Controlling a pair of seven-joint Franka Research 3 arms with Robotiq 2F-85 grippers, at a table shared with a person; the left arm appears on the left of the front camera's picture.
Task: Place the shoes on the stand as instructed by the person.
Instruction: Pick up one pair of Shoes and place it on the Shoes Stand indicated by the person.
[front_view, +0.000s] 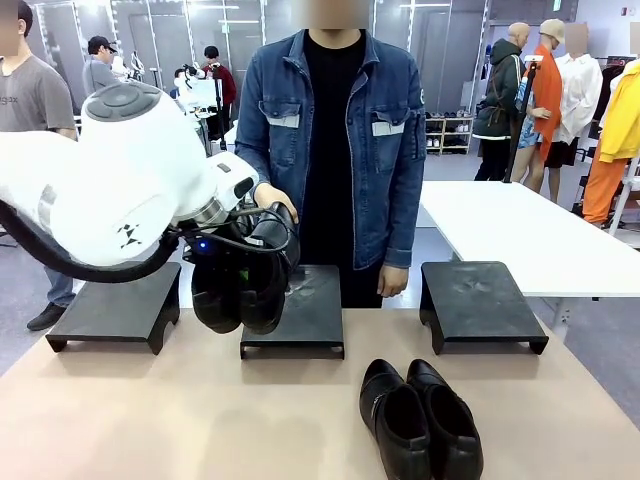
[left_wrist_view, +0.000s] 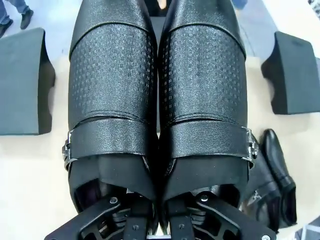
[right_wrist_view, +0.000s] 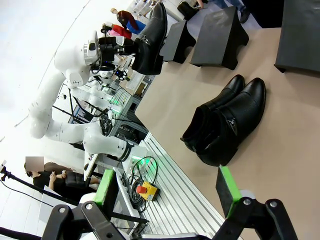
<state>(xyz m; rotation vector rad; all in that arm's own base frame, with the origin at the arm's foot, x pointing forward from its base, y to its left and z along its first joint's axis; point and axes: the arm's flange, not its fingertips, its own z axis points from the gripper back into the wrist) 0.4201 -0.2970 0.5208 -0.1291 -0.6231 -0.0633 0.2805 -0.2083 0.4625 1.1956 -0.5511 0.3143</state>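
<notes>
Shoes (left_wrist_view: 112, 80), one pair side by side, hang from my left gripper (left_wrist_view: 160, 225). Its fingers are pressed together, one dipped into each opening, pinching the two inner walls between them. They hang heels down, toes toward the person, off the table (front_view: 150, 420), right at the front left corner of the middle stand (front_view: 305, 318). Whether the heels touch it I cannot tell. Just behind the gripper is one hand (front_view: 275, 200) of the person (front_view: 335, 140), too hidden for me to read as a pointing gesture. The left stand (front_view: 115, 310) and the right stand (front_view: 480, 300) sit bare to either side. The second pair (front_view: 420, 420) lies on the table nearer my side. My right gripper (right_wrist_view: 165, 192) is spread wide with nothing between its pads.

My worries from here:
- The hold is only on soft leather walls, so a quick swing or tilt could let one shoe slide out or the two splay apart.
- Coming down at this corner, the heels could catch the stand's edge and tip the pair off it.
- The hand is close enough that a push forward could hit it.
- Since I cannot read the instruction, I could pick the wrong stand.
</notes>
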